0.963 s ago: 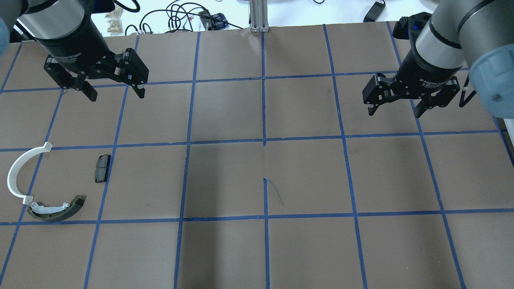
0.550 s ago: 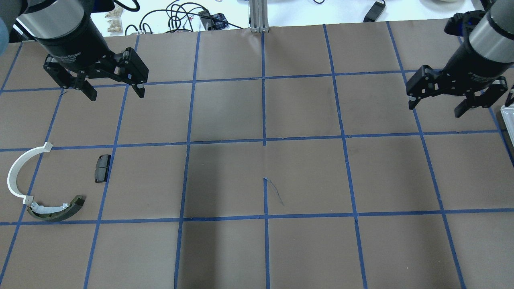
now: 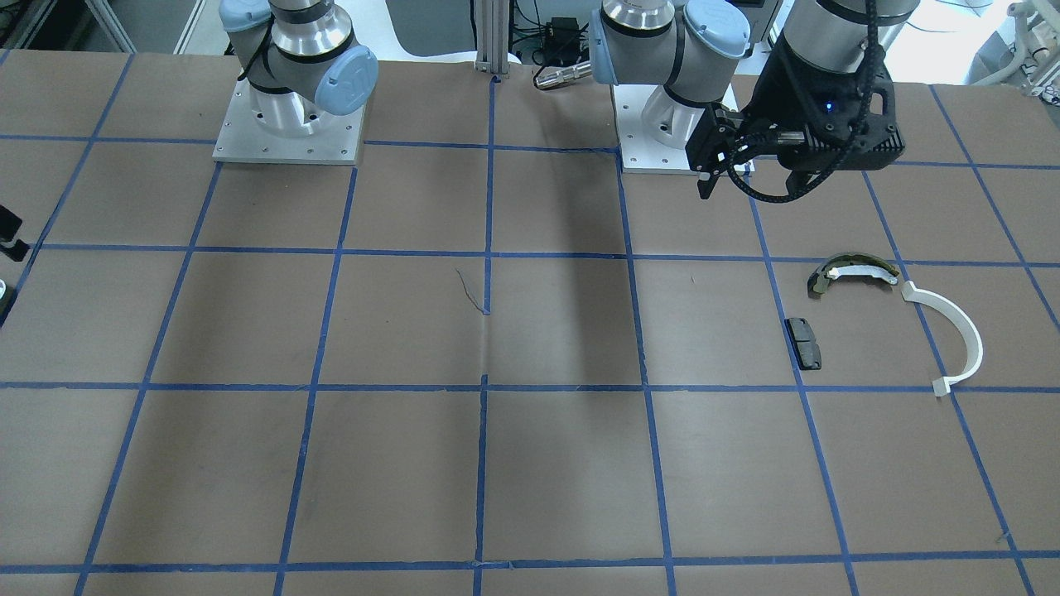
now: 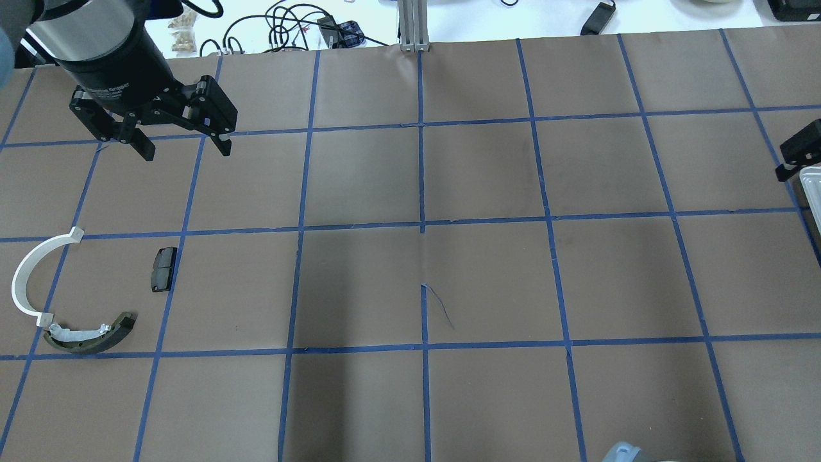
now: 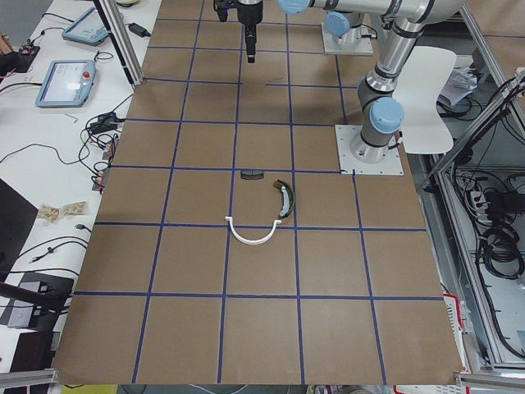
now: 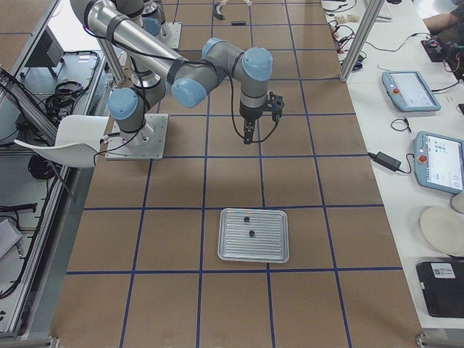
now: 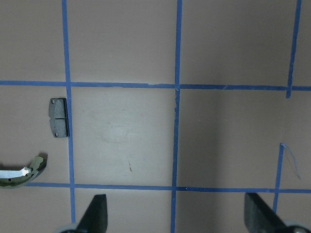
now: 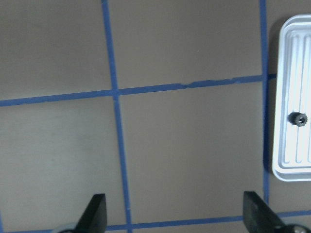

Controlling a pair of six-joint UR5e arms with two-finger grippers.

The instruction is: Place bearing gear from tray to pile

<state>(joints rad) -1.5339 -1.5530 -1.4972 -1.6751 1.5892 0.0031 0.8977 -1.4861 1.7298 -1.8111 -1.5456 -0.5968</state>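
Far left, the pile: white half-ring [image 4: 15, 282], olive shoe [image 4: 115, 330] just beside the ring's lower end, black pad [image 4: 163, 269] a bit apart to their right. Left gripper [image 4: 185, 153] hangs over the table beyond the pile, jaws spread wide, nothing in them. It has no part in this step as I read it, so best left parked where it is

Centre: brown paper w/ blue tape grid

Far right: right gripper [image 8: 175, 213] is only partly in the overhead view, at the edge. Its wrist cam shows the jaws fully apart and empty, over the table just short of the tray [image 8: 291, 160]. Bearing gear [image 8: 297, 118] lies on the tray's ribbed floor, close to the rim nearest the gripper, untouched. The side view shows two small dark parts on the tray, too small there to tell which is the gear

Step in hand, prob.: reach to the tray, pick not yet begun. To do it well:
- centre the jaws over the gear before going down
- the gear is small and low, so the pads need to get nearly to the tray floor
- it sits near the rim, so turn the wrist to close parallel w/ that rim, or narrow the opening first, else one finger may land on the rim and shove the tray
- squeeze across the teeth, through the middle; off-centre it may skid along the ribs
- lift straight up before the long carry back to the pile
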